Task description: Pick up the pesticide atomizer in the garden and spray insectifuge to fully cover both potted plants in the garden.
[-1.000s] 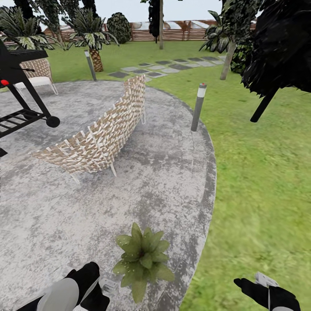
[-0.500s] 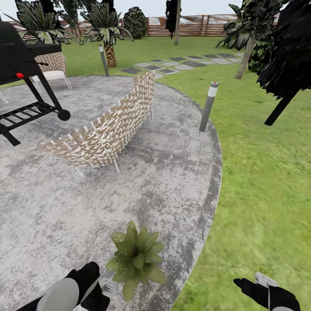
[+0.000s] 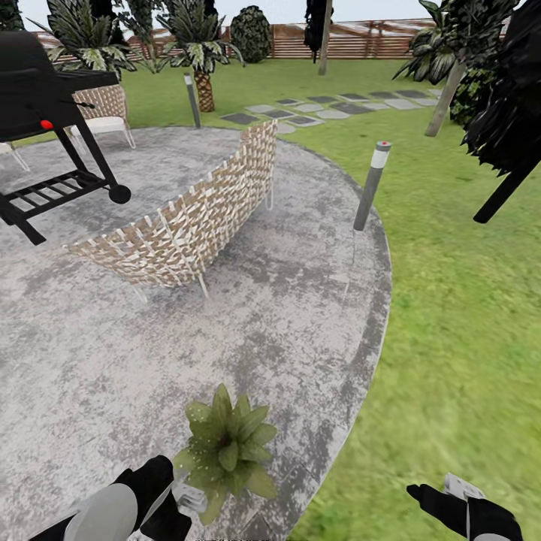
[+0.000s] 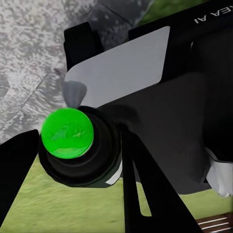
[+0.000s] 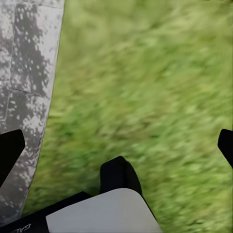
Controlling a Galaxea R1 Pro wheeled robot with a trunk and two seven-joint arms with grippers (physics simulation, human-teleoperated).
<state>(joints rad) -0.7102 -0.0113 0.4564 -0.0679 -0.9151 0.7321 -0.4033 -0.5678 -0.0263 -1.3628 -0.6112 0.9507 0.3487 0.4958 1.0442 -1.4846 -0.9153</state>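
Note:
A potted plant (image 3: 225,445), a low rosette of pointed green leaves, stands on the grey stone patio (image 3: 300,300) near its front edge. My left gripper (image 3: 161,488) hangs just left of the plant and is shut on the pesticide atomizer (image 3: 188,497). In the left wrist view the atomizer (image 4: 66,133) shows end-on: a dark body with a bright green round end and a grey nozzle tip, held between the black fingers (image 4: 141,194). My right gripper (image 3: 451,497) is over the lawn at the lower right. In the right wrist view it (image 5: 116,145) is open above grass.
A curved wicker chair (image 3: 188,225) stands mid-patio and a black grill (image 3: 45,113) at the left. Grey bollard lamps (image 3: 372,184) (image 3: 192,98) mark the patio rim. Lawn (image 3: 466,300) spreads to the right, with a dark tree (image 3: 511,113), stepping stones (image 3: 315,109) and a fence (image 3: 361,41) beyond.
The whole view has shifted: the chair, grill and lamps slid right, and the plant slid left in the picture. Both arms keep their places in the picture.

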